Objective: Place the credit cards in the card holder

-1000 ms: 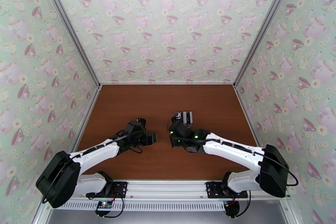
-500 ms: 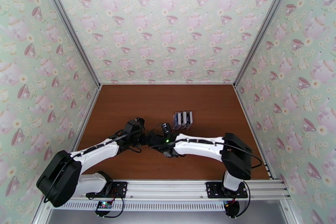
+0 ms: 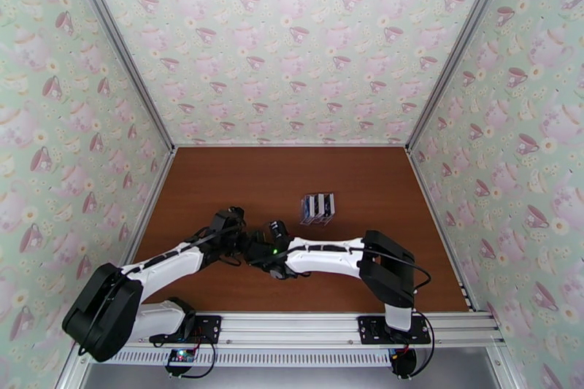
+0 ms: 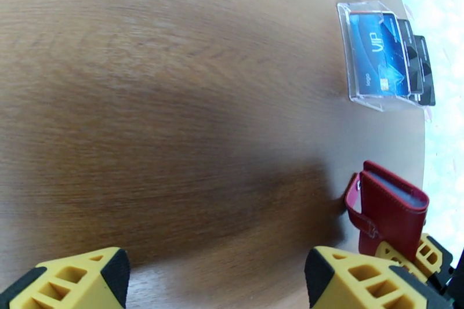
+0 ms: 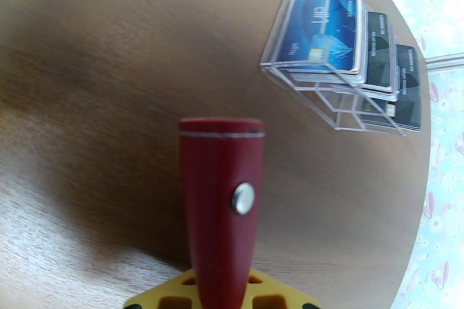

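Observation:
The red card holder (image 5: 223, 211) stands on edge between my right gripper's (image 5: 223, 298) yellow fingers, snap stud facing the camera, just above the wooden table. My right gripper is shut on it. In the left wrist view the card holder (image 4: 385, 211) shows at the right with a pale pocket edge on top, the right gripper's yellow fingers (image 4: 426, 252) under it. My left gripper (image 4: 214, 281) is open, nothing between its fingers, with the card holder just past its right fingertip. The credit cards, a blue one (image 5: 316, 32) in front and black ones (image 5: 380, 49) behind, stand in a clear rack (image 4: 371, 95).
From above, the clear rack (image 3: 318, 208) stands mid-table, right of and beyond both grippers, which meet near the table's left centre (image 3: 252, 243). Patterned walls close in the brown table (image 3: 365, 179) on three sides. A metal rail (image 3: 306, 325) runs along the near edge.
My right arm has swung left from beside the rack to meet the left gripper, its elbow folding in. My left gripper has drawn back slightly to the left.

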